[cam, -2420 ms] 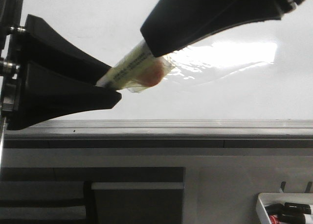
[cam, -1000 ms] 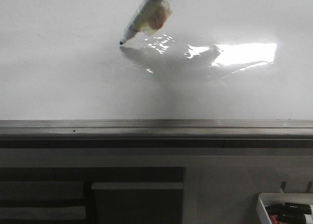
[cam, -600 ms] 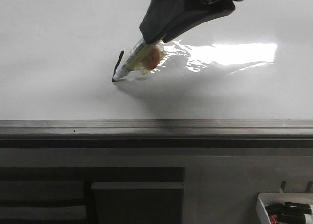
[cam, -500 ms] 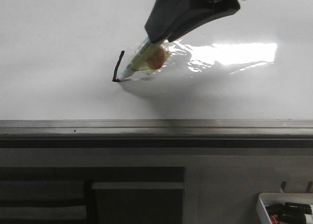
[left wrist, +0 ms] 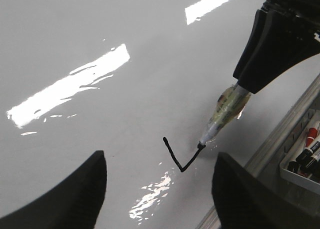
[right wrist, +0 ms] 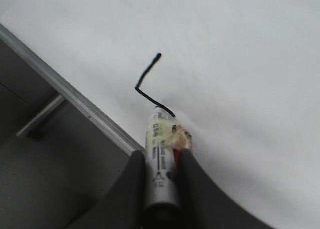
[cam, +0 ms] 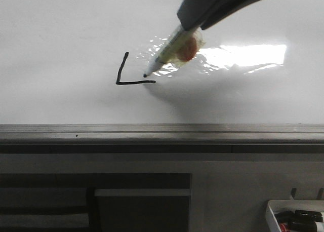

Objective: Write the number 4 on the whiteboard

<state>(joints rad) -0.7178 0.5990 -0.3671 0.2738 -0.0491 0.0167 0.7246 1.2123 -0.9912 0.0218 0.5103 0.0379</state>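
The number 4 (cam: pixel 129 72), a thin black marker figure on the large glossy white whiteboard (cam: pixel 61 34), is only partly there. What stands so far is a short slanted downstroke joined at its foot to a crossbar running toward the right side of the board, an L shape sitting near the middle of the board, a little way up from the grey metal rail (cam: pixel 162 132) along the near edge. By my reckoning the long upright through the crossbar is all that remains, so the job looks a bit past halfway.

The right gripper (right wrist: pixel 161 171) has its dark fingers pinched narrow around a pale yellowish marker (cam: pixel 169 52) with clear tape and an orange blob near the grip. The tip sits at the free end of the crossbar; whether it presses the board or has just lifted off I can't quite tell. The left gripper (left wrist: pixel 157 189) hangs nearby over the board with its jaws spread wide, holding nothing.

The marker barrel carries dark printing, too blurred to read. In a white tray (cam: pixel 296 217) at the near right corner lie spare markers.
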